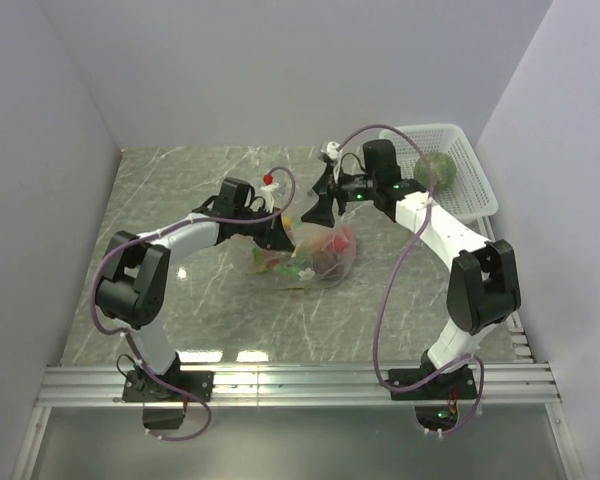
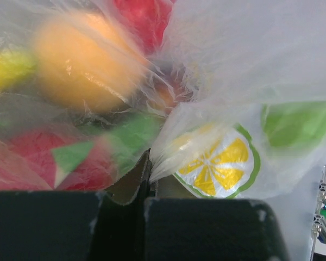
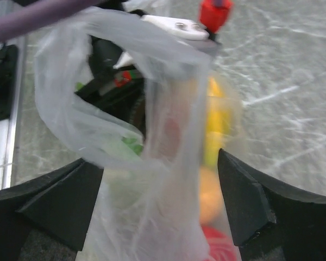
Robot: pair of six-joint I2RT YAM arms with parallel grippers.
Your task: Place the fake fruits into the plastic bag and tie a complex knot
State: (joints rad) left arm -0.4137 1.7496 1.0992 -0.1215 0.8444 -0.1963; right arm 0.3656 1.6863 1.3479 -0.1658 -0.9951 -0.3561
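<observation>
The plastic bag [image 1: 310, 255] lies in the middle of the table with several fake fruits inside, red, orange and yellow ones showing through the film. My left gripper [image 1: 280, 230] is at the bag's left upper edge, jaws shut on a pinch of the bag's film [image 2: 168, 157]. An orange piece [image 2: 81, 65] and a red piece [image 2: 43, 157] sit behind the film there. My right gripper [image 1: 315, 212] is open above the bag's top, and a gathered strip of the bag [image 3: 163, 163] hangs between its fingers [image 3: 244, 201]. The green melon [image 1: 435, 168] lies in the basket.
A white lattice basket [image 1: 470, 190] stands at the back right by the right wall. The walls close in on the left, back and right. A metal rail [image 1: 300, 385] runs along the near edge at the arm bases.
</observation>
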